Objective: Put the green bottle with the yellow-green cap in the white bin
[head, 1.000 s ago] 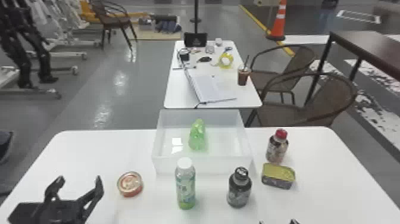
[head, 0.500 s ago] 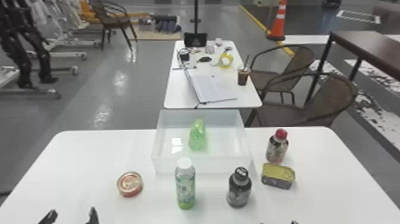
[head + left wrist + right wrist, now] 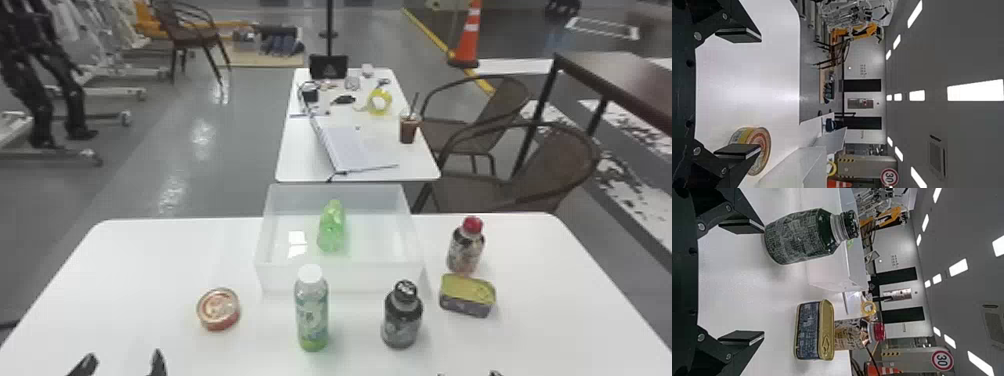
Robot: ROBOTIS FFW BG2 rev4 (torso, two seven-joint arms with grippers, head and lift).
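Inside the white bin point(image 3: 342, 277) lies a green see-through bottle point(image 3: 332, 230), apart from both grippers; its cap's colour is hard to tell. Another bottle, white-capped with green at its base point(image 3: 312, 310), stands upright before the bin. At the bottom edge on the left, my left gripper point(image 3: 124, 364) is open and empty. My right gripper point(image 3: 467, 374) barely shows at the bottom edge, right of the middle. In its wrist view the left gripper point(image 3: 760, 93) has widely parted fingers; the right gripper point(image 3: 764, 282) is open too, nothing held.
A round can point(image 3: 218, 309) sits left of the white-capped bottle. On the right are a dark bottle point(image 3: 401, 317), a rectangular tin point(image 3: 467, 295) and a red-capped bottle point(image 3: 466, 247). Behind the bin is a second table point(image 3: 300, 160) with a notebook and a cup.
The left gripper has drawn back toward the robot, down to the head view's bottom edge, staying open. The bottles, cans and bin have kept their places; the right gripper is nearly still.
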